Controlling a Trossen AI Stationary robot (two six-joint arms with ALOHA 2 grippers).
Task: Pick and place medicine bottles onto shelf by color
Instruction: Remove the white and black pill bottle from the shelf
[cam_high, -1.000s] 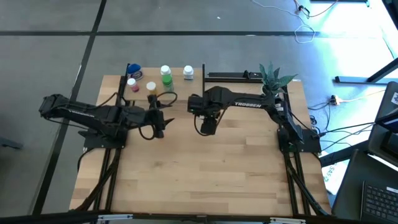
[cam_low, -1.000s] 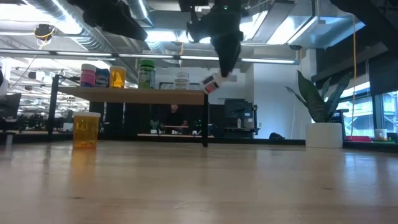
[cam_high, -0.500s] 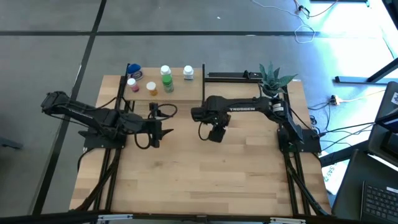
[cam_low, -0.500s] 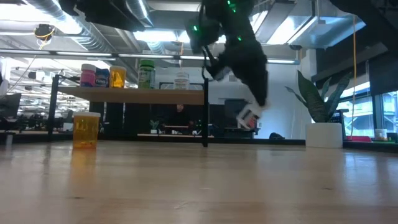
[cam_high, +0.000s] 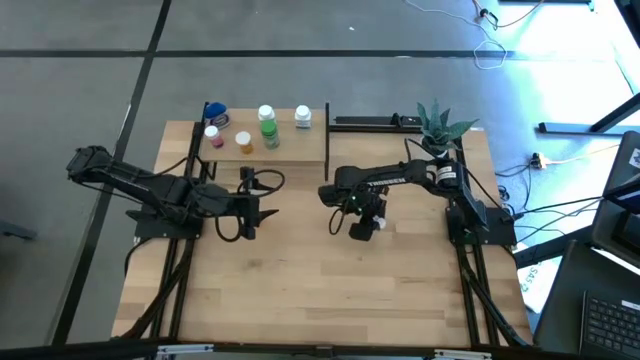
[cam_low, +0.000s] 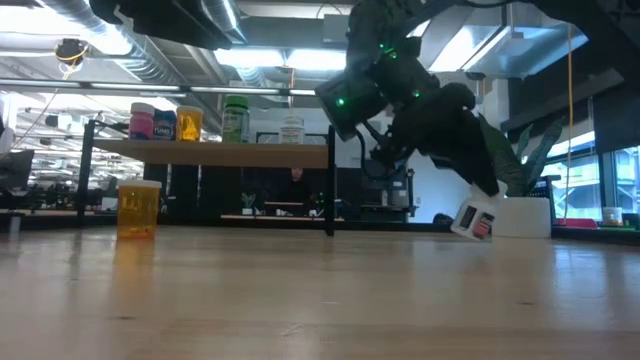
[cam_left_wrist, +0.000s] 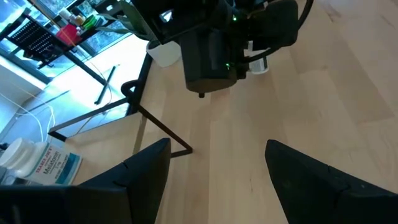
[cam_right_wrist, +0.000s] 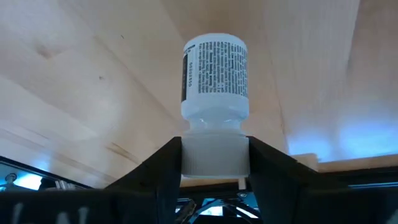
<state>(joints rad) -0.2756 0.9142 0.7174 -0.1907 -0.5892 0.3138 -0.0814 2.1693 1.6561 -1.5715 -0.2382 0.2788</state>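
My right gripper (cam_high: 362, 226) is over the middle of the table, right of the shelf, shut on a white medicine bottle (cam_right_wrist: 214, 68) with a white cap; it also shows in the low view (cam_low: 474, 220). The shelf (cam_high: 300, 150) stands at the far edge and carries blue (cam_high: 215, 112), pink (cam_high: 211, 135), orange (cam_high: 244, 142), green (cam_high: 267, 122) and white (cam_high: 302, 117) bottles, upright on their bases. An orange bottle (cam_low: 138, 208) stands on the table below the shelf. My left gripper (cam_high: 255, 212) waits open, left of centre. My right gripper pinches the white bottle's cap (cam_right_wrist: 214, 155) between its two fingers (cam_right_wrist: 163, 163). The fingers slant down toward the table's right side. The bottle hangs tilted below them, base lowest (cam_low: 470, 230), close over the tabletop; whether it touches the wood I cannot tell.
A potted plant (cam_high: 440, 125) in a white pot (cam_low: 520, 215) stands at the far right corner. A black shelf frame (cam_high: 375, 122) lies right of the wooden shelf. Bare tabletop (cam_high: 330, 290) spreads toward the near edge.
My right gripper has carried the white bottle from beside the shelf's right end toward the near and right edges and down almost to the tabletop, tipping as it went. My left gripper has shifted slightly toward the near edge.
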